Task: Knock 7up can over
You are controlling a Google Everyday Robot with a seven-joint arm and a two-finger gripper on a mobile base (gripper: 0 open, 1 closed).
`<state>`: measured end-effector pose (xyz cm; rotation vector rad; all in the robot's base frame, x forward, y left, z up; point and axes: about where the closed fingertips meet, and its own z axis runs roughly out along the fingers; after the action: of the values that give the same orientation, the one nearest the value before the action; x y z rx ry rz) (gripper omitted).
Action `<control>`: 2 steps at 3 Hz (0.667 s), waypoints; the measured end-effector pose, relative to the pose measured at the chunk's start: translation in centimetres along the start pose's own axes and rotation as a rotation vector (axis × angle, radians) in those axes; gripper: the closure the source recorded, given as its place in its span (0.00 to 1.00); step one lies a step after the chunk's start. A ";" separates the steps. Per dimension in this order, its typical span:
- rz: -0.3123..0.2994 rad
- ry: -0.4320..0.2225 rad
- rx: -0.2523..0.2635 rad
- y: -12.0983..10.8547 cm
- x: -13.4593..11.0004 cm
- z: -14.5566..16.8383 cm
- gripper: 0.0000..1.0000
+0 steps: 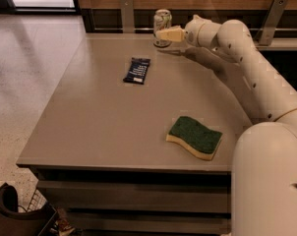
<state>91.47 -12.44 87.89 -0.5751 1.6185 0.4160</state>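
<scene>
The 7up can (162, 21) stands upright at the far edge of the grey table (104, 122), whitish with green markings and a silver rim. My gripper (163, 34) is at the end of the white arm that reaches in from the right. Its tip is right at the can's lower front, touching or nearly touching it and partly covering it.
A flat dark blue packet (137, 70) lies left of centre on the table. A green and yellow sponge (195, 137) lies near the front right. Metal brackets (127, 13) and a wooden wall stand behind the table's far edge. A dark basket (18, 215) sits on the floor at lower left.
</scene>
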 end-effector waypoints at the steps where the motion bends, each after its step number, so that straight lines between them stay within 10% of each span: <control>1: 0.002 -0.022 -0.031 0.6 -0.5 0.8 0.00; 2: 0.006 -0.040 -0.076 1.6 -0.9 1.8 0.00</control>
<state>92.04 -9.95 88.42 -0.6153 1.5717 0.4919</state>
